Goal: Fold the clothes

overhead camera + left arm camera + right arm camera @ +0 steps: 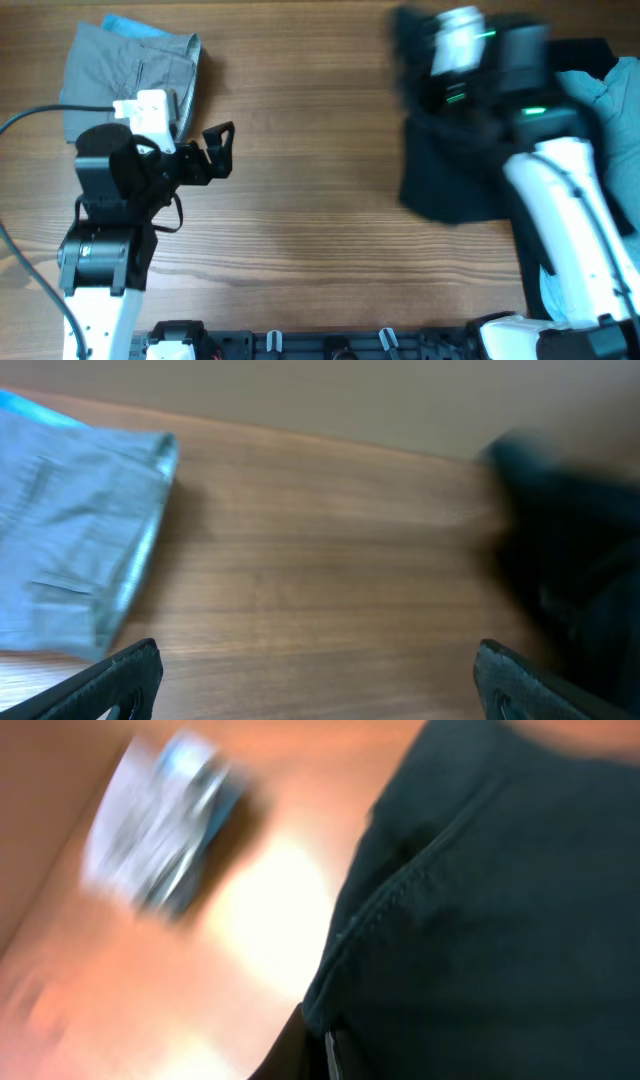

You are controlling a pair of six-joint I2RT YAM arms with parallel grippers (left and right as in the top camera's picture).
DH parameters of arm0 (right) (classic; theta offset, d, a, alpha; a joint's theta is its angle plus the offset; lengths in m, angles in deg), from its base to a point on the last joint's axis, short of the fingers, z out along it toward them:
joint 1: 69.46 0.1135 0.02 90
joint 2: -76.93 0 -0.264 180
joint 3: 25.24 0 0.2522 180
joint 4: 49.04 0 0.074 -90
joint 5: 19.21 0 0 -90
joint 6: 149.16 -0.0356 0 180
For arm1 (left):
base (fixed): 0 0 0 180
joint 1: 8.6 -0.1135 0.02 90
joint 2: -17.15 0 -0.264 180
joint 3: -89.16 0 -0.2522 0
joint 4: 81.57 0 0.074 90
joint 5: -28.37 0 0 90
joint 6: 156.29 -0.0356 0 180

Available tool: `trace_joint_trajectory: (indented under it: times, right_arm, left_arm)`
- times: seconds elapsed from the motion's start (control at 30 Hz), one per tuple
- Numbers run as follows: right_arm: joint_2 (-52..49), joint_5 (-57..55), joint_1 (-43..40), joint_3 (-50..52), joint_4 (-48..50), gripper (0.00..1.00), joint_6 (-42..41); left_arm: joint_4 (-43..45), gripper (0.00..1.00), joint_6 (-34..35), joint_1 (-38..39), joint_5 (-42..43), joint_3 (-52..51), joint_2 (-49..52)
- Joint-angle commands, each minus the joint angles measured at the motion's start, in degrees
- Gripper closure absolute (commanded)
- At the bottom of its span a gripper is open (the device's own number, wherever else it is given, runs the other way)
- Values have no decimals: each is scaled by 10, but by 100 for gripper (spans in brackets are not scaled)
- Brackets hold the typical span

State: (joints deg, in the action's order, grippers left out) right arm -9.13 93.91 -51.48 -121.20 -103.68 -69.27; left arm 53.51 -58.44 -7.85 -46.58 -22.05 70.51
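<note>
Overhead: right jaws pinch black shorts (450, 190); grey shorts (110, 70) lie apart

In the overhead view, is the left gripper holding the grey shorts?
No, the left gripper stands open over the table, apart from the grey shorts.

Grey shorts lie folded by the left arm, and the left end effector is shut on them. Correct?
No. The grey shorts lie folded by the left arm, but the left end effector is open and off them; the left wrist view shows its fingers spread over the table.
</note>
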Motion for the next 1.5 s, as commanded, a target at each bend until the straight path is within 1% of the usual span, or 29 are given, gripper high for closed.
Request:
trace_joint_trajectory:
  times: [0.0,0.03,0.07,0.13,0.17,0.2,0.27,0.4,0.53,0.57,0.7,0.77,0.83,0.87,0.93,1.0,1.13,1.2,1.27,1.3,1.33,1.4,1.43,1.47]
  right_arm:
    - [-33,-7,141,0,-10,69,19]
    - [-38,-47,169,0,-12,63,14]
    - [-37,-100,188,0,-12,50,0]
    - [-34,-202,198,-4,-14,36,-39]
    - [-31,-234,194,-7,-16,32,-50]
    - [-28,-249,187,-12,-20,32,-54]
    - [-14,-259,158,-28,-33,27,-54]
    - [25,-255,85,-57,-59,25,-91]
    - [67,-206,11,-60,-72,25,-102]
    - [81,-187,-21,-60,-89,25,-121]
    - [90,-164,-70,-60,-139,25,-133]
    - [89,-162,-85,-60,-168,25,-132]
    - [89,-162,-94,-60,-191,25,-128]
    - [89,-162,-96,-60,-199,25,-125]
    - [89,-162,-98,-60,-209,25,-124]
    - [89,-162,-98,-60,-217,25,-124]
    - [89,-162,-98,-60,-229,25,-123]
    - [88,-162,-98,-59,-228,25,-124]
    - [87,-162,-98,-59,-228,25,-124]
    - [87,-162,-98,-59,-228,25,-124]
    - [87,-162,-98,-58,-228,25,-124]
    - [87,-162,-98,-58,-229,25,-124]
    - [87,-162,-98,-58,-229,25,-124]
    - [87,-162,-98,-58,-228,25,-124]
  left_arm:
    - [3,0,3,-3,-69,13,-32]
    - [3,0,3,-3,-73,13,-35]
    - [3,0,3,-3,-73,13,-38]
    - [3,0,3,-3,-72,13,-39]
    - [3,0,4,-3,-71,13,-39]
    - [3,0,4,-3,-67,12,-38]
    - [3,0,3,-2,-37,12,-30]
    - [3,0,3,6,31,12,20]
    - [4,0,3,44,36,12,110]
    - [9,0,3,69,36,12,167]
    - [47,0,3,109,37,12,274]
    - [87,0,3,120,36,12,316]
    - [132,9,3,128,36,12,353]
    - [150,12,3,130,35,12,371]
    - [172,12,3,132,34,12,405]
    - [170,14,3,132,23,12,434]
    - [154,13,3,132,-27,12,485]
    - [154,13,3,132,-27,12,502]
    - [155,20,3,132,-27,12,514]
    - [153,27,3,132,-27,12,518]
    - [150,39,3,132,-27,12,521]
    - [141,79,3,131,-32,12,521]
    - [137,96,3,130,-39,12,521]
    - [129,96,6,127,-50,12,520]
